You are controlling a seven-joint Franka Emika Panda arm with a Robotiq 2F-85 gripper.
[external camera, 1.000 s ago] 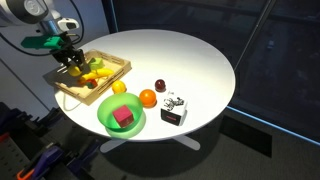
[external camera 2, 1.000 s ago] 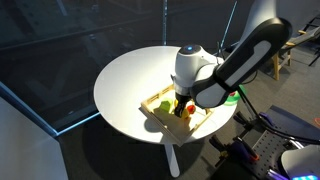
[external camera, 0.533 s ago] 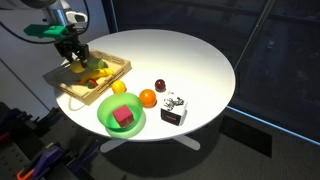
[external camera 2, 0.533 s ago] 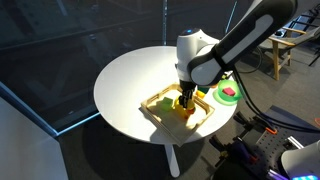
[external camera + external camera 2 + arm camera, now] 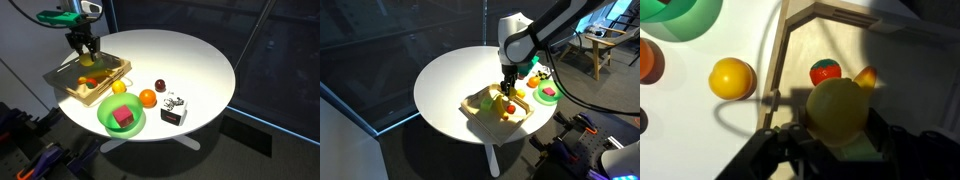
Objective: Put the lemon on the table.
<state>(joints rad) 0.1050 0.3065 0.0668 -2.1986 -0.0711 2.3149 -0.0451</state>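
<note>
I am looking at the round white table [image 5: 185,50] on its white pedestal [image 5: 490,152], seen in both exterior views. A shallow wooden tray [image 5: 65,90] sits flat on the top, close to one edge. Just beside the tray lies a yellow round fruit [image 5: 119,87], and next to that a green bowl [image 5: 104,116] stands at the table's rim. An orange ball [image 5: 148,98] rests beside the bowl, with a small dark red fruit [image 5: 159,85] near it. A small white box [image 5: 174,116] with black print sits on the table too.
</note>
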